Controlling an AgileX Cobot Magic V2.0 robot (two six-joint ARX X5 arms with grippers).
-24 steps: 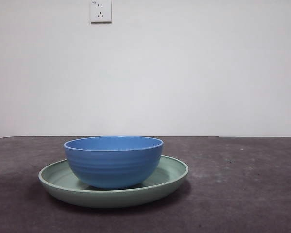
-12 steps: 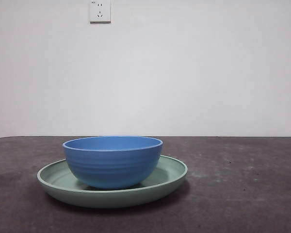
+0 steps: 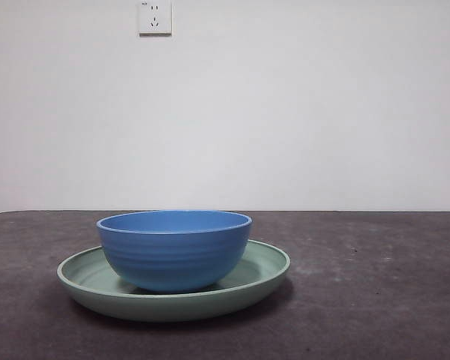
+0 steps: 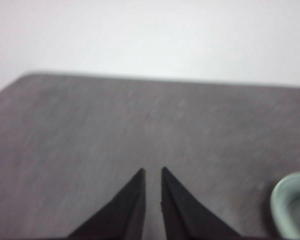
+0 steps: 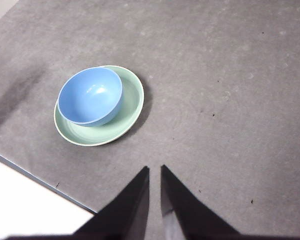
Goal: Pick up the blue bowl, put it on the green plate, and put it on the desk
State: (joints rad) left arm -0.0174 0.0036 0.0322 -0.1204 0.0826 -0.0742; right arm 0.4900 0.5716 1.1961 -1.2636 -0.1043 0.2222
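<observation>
Left gripper [image 4: 152, 172] hangs over bare desk [image 4: 90, 130], jaws nearly closed with only a thin slit between them, holding nothing. A sliver of plate rim shows just off to its side.

Plate [image 3: 82, 279] sits flat on the desk, left of centre in the front view. Bowl [image 3: 174, 247] stands upright inside it, resting on the plate's floor, set a little toward one side so that its wall comes near the rim there. Nothing in the bowl.

Handling, as a judgement: bowl looks rigid, glossy and light, likely plastic or melamine, so not very fragile but slick. The faint ridges on the outer wall give little purchase. Best hold is probably one jaw inside and one outside the rim, on the side away from the plate's edge. The plate is shallow with a low rim and may shift or come up with the bowl if the lift drags.

Right gripper [image 5: 155, 172] is high above the desk and well apart from the stack, jaws likewise nearly together and empty.

Desk [image 3: 375, 300] is dark grey, matte and speckled. Its edge shows in the right wrist view, with pale floor beyond. Behind is a plain white wall with a socket [image 3: 155, 16] high up.
</observation>
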